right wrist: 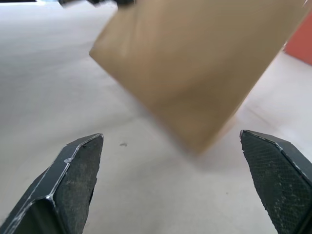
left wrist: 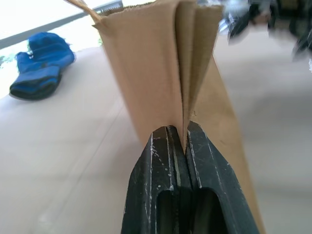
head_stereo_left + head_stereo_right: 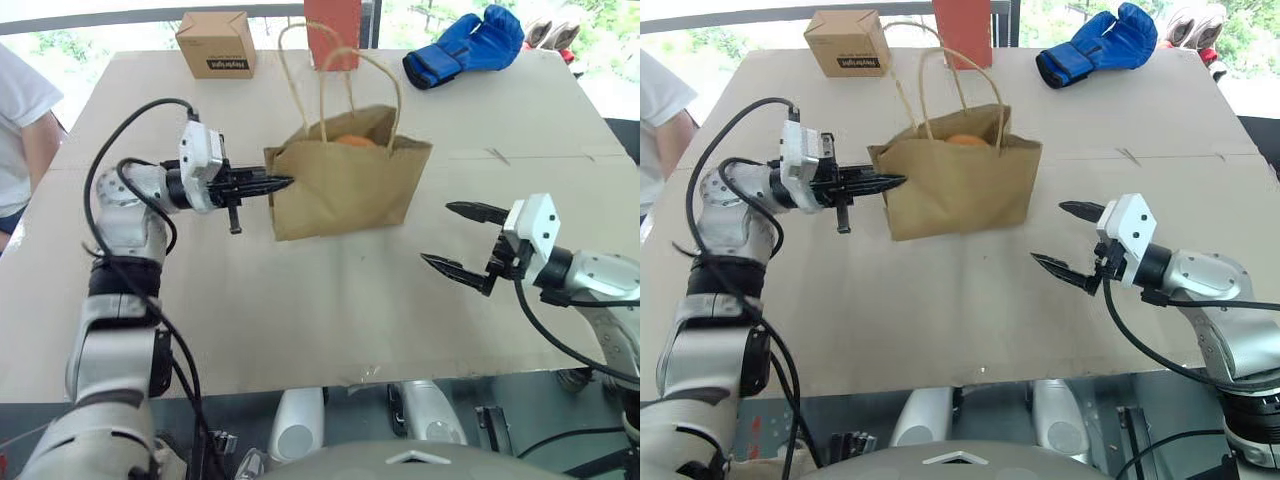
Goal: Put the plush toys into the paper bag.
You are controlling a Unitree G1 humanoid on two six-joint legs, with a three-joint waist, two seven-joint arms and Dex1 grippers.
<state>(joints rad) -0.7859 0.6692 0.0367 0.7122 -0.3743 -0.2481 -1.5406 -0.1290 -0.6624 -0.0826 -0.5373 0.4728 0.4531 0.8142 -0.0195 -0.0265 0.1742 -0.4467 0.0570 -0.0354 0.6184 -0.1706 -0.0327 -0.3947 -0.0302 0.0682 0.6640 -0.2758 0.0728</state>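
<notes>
Right claw [image 3: 462,238] hung nearest, low over the pale cardboard-covered table [image 3: 300,320], its two black fingers spread wide with nothing between them, aimed toward the bag but well apart from it.

One plain brown kraft paper bag [image 3: 345,185] stood upright at mid-table, mouth up, its long axis running left to right across the table, broad face toward the robot. Two twisted paper loop handles [image 3: 335,80] rose above the mouth.

Left claw [image 3: 278,183] lay roughly level, pointing right, its fingers pinched shut on the bag's left side edge; in the left wrist view the folded side gusset ran straight into the closed fingertips [image 2: 168,146].

One rounded orange-brown plush toy [image 3: 355,141] showed inside the bag, just a sliver of it above the rim. A second toy could not be made out; whether it lay deeper in the bag could not be told.

Farther back: one small brown cardboard box with black print [image 3: 216,44] at the table's far left, one red upright block [image 3: 333,30] behind the handles, and one blue boxing glove [image 3: 465,45] at far right. A person's white sleeve and arm [image 3: 25,120] showed at the left edge.
</notes>
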